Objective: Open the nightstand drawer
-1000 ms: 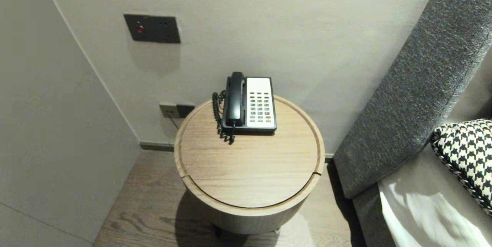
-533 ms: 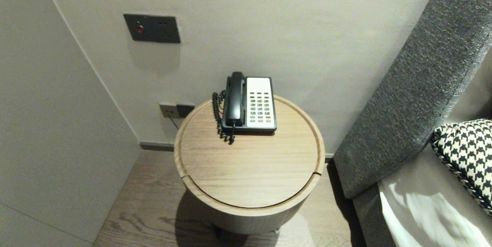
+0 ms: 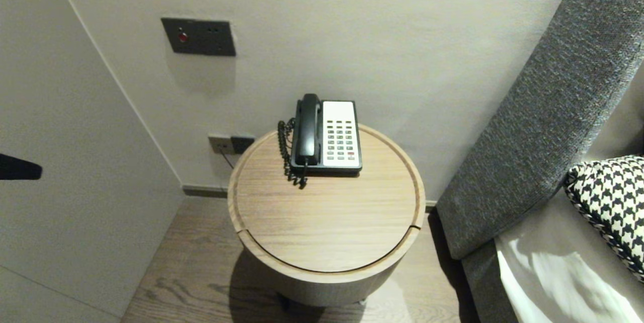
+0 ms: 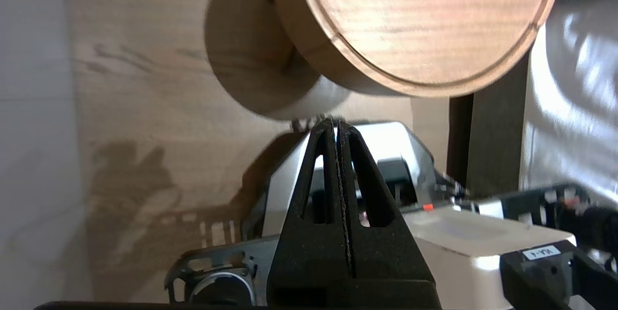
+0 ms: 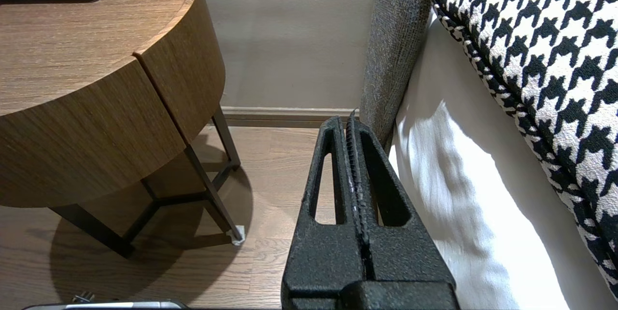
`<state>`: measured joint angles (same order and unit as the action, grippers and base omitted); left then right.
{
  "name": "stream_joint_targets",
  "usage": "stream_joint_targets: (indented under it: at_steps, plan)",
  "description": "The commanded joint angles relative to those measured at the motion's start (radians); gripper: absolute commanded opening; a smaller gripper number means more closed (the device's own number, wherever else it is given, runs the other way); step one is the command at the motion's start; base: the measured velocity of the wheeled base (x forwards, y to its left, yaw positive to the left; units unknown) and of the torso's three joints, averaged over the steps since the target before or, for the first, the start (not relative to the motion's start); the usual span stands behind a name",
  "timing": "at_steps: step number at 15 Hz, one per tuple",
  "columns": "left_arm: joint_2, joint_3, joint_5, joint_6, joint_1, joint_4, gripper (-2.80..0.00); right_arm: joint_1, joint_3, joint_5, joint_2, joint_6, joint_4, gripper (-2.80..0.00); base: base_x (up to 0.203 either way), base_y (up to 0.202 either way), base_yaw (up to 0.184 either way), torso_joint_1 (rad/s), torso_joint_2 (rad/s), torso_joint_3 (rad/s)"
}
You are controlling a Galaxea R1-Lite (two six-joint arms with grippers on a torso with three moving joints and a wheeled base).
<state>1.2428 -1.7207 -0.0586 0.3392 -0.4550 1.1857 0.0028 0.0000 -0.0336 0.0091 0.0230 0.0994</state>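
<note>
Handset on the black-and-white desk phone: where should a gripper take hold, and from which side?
Probably best taken at the slim middle of the handset, from straight above, jaws across its width. It lies flat in the cradle on the left of the telephone, pointing away from the robot, with the coiled cord close along its left side.

Black-and-white telephone point(image 3: 334, 134), handset point(image 3: 308, 129) cradled, on round table point(image 3: 327, 227)
</note>
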Motion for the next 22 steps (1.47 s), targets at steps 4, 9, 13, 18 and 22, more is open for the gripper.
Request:
stream_joint_targets:
  at_steps: [4,9,13,18,22]
  plan:
    - [0.197,-0.016,-0.016,0.023,-0.131,0.009,-2.8,0.0,0.04,0.0,0.002,0.0,0.0,-2.8,0.0,0.0,0.0,0.0,0.0,0.0]
    - [0.359,-0.023,-0.019,0.024,-0.221,-0.01,-2.8,0.0,0.04,0.0,0.002,0.0,0.001,-2.8,0.0,0.0,0.0,0.0,0.0,0.0]
    - [0.465,-0.031,-0.019,0.024,-0.278,-0.054,-2.8,0.0,0.04,0.0,0.002,0.0,0.0,-2.8,0.0,0.0,0.0,0.0,0.0,0.0]
    - [0.569,-0.025,-0.023,0.024,-0.329,-0.076,-2.8,0.0,0.04,0.0,0.002,0.0,0.0,-2.8,0.0,0.0,0.0,0.0,0.0,0.0]
    - [0.59,0.043,-0.023,0.024,-0.355,-0.122,-2.8,0.0,0.04,0.0,0.002,0.0,0.0,-2.8,0.0,0.0,0.0,0.0,0.0,0.0]
